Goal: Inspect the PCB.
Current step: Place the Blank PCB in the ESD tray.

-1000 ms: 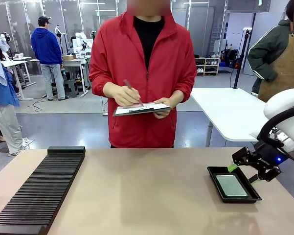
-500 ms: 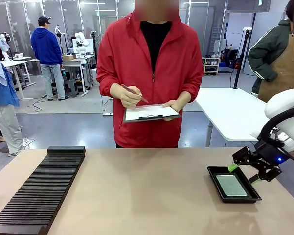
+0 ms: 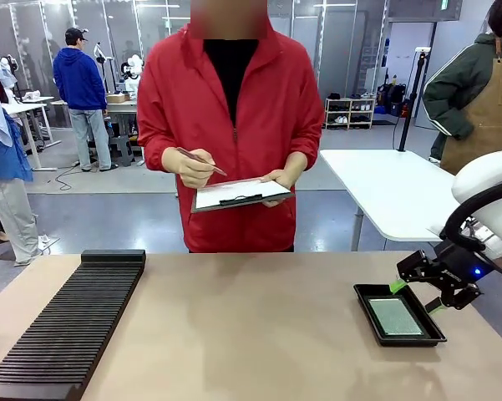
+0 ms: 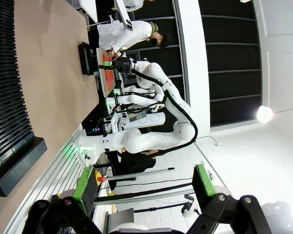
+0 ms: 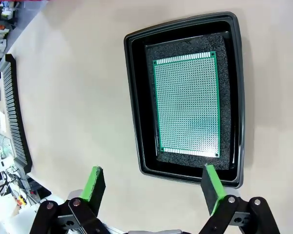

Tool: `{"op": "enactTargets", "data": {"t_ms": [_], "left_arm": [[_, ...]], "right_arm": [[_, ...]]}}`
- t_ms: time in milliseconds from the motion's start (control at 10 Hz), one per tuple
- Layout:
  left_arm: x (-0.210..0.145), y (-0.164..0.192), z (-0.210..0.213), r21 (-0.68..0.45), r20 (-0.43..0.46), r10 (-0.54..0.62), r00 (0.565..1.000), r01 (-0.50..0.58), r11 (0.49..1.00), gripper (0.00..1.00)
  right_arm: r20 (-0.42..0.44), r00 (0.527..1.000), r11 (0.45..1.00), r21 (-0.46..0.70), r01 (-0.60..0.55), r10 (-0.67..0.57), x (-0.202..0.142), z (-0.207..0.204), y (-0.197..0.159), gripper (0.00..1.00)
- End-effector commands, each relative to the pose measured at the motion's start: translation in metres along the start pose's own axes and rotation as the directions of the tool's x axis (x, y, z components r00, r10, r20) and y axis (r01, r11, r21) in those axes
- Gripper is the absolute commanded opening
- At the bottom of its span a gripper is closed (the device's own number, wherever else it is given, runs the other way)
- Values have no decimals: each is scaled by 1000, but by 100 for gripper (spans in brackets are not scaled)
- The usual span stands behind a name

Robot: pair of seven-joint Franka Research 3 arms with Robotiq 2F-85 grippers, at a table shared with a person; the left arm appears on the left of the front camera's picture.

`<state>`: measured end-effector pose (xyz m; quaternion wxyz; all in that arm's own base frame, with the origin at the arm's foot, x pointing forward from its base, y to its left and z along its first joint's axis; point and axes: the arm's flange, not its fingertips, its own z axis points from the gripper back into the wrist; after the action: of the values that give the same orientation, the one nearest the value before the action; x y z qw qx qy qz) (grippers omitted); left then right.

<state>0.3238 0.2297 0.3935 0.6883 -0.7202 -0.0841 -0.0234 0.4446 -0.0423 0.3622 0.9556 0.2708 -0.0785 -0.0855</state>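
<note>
The green PCB (image 5: 186,104) lies flat in a shallow black tray (image 5: 134,97) at the table's right side, and shows pale grey-green (image 3: 394,317) in the front view. My right gripper (image 3: 413,296) hovers open just above and beside the tray's (image 3: 364,294) far right corner, its green pads spread with nothing between them. From its wrist camera the right gripper (image 5: 151,187) looks down on the board from a short height. My left gripper (image 4: 145,187) is open, off the table and empty. Across the table a person holds a clipboard (image 3: 238,195) and a pen.
A long black slotted rack (image 3: 71,322) runs along the table's left side. The tan tabletop (image 3: 251,326) between rack and tray is bare. A white table (image 3: 397,192) stands behind at the right, with other people farther back.
The person with the clipboard has shifted sideways, now further left. Neither gripper nor the PCB has moved.
</note>
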Motion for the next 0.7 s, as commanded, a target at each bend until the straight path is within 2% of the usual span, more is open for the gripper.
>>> {"op": "enactTargets", "data": {"t_ms": [0, 100, 400, 500, 600], "left_arm": [[-2, -4, 0, 8, -7, 13, 1000, -13, 1000, 100], [-2, -4, 0, 8, -7, 13, 1000, -13, 1000, 100], [-2, -4, 0, 8, -7, 13, 1000, -13, 1000, 100], [-2, -4, 0, 8, -7, 13, 1000, -13, 1000, 100], [-2, -4, 0, 8, -7, 13, 1000, -13, 1000, 100]], "right_arm": [[0, 1000, 1000, -3, -4, 4, 0, 0, 1, 100], [0, 1000, 1000, 0, 0, 0, 0, 0, 0, 100], [-52, 999, 965, 262, 13, 0, -13, 86, 39, 100], [-70, 998, 937, 349, 22, 2, -20, 106, 40, 100], [-92, 996, 877, 479, 39, 6, -33, 127, 37, 100]]}}
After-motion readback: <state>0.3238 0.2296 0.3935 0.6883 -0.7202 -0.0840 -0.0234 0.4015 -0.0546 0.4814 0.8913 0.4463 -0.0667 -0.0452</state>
